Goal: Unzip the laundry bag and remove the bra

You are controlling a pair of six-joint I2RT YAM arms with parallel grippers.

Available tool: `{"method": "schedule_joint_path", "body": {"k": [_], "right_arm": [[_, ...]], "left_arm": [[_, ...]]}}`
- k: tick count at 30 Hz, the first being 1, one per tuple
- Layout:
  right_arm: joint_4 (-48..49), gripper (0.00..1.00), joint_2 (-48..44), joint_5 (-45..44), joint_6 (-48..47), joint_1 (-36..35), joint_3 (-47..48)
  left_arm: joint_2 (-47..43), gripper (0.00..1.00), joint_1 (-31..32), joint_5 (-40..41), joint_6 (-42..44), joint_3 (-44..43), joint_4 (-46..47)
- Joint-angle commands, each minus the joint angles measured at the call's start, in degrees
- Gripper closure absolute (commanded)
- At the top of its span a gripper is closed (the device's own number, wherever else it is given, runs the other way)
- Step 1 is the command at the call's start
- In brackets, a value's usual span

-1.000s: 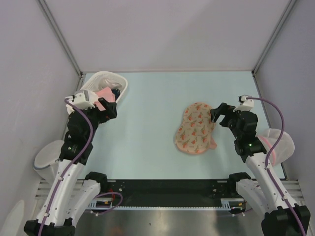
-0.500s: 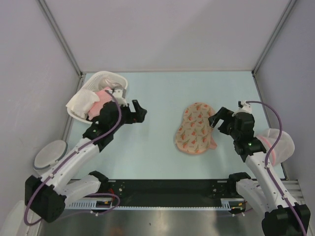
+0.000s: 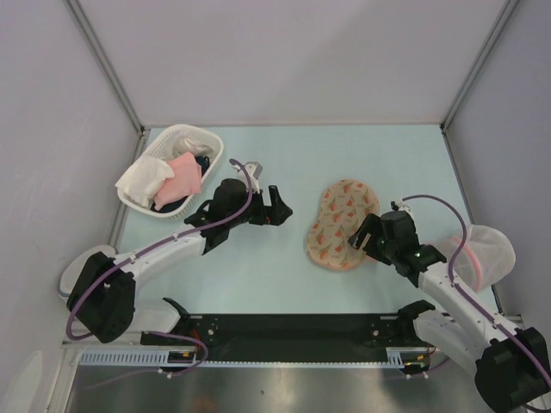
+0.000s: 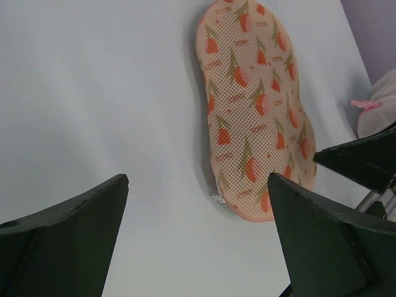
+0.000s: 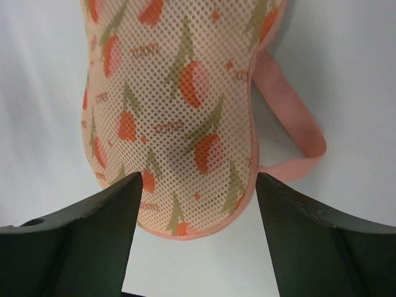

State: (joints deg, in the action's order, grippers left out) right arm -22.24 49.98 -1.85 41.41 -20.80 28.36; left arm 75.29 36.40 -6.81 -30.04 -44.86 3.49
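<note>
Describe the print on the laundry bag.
The laundry bag is beige-pink mesh with orange-red flowers on green stems, clearest in the right wrist view.

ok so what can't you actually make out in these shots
The bra: in no view; the printed mesh of the laundry bag hides whatever is inside.
Zip pull: maybe the tiny white speck at the bag's edge, left wrist view; too small to tell.
Dark item in the white basket: top view, mostly under the pink cloth.
White mesh dome: top view, partly behind the right arm.
</note>
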Motion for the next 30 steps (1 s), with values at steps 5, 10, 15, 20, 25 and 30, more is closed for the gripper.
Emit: {"method": "schedule_joint_path", "body": {"k": [5, 10, 15, 20, 25, 30], "right_arm": [[0.18, 0.28, 4.33, -5.79, 5.96, -4.07, -1.12], [0.79, 0.36, 7.85, -7.47, 5.88, -4.87, -1.02], [-0.08, 0.37, 8.82, -7.91, 7.02, -5.92, -1.11], [0.61, 0.39, 7.86, -9.4, 7.9, -6.71, -2.43], [4.13, 0.61, 9.44, -7.56, 6.94, -6.89, -3.05], [11.42, 0.87, 12.77, -2.57, 0.62, -7.5, -2.61]], "left_arm": [[0.3, 0.0, 0.34, -2.42, -0.98, -1.28, 4.69], [-0.31, 0.0, 0.25, -1.1, -0.98, -0.93, 3.9], [-0.67, 0.0, 0.25, -0.93, -0.46, -1.02, 2.84], [-1.37, 0.0, 0.25, 0.21, -0.28, 0.04, 2.75], [-1.72, 0.0, 0.25, 0.92, 0.25, 0.3, 1.79], [-3.65, 0.0, 0.16, 3.2, 1.39, 1.18, 0.12]]}}
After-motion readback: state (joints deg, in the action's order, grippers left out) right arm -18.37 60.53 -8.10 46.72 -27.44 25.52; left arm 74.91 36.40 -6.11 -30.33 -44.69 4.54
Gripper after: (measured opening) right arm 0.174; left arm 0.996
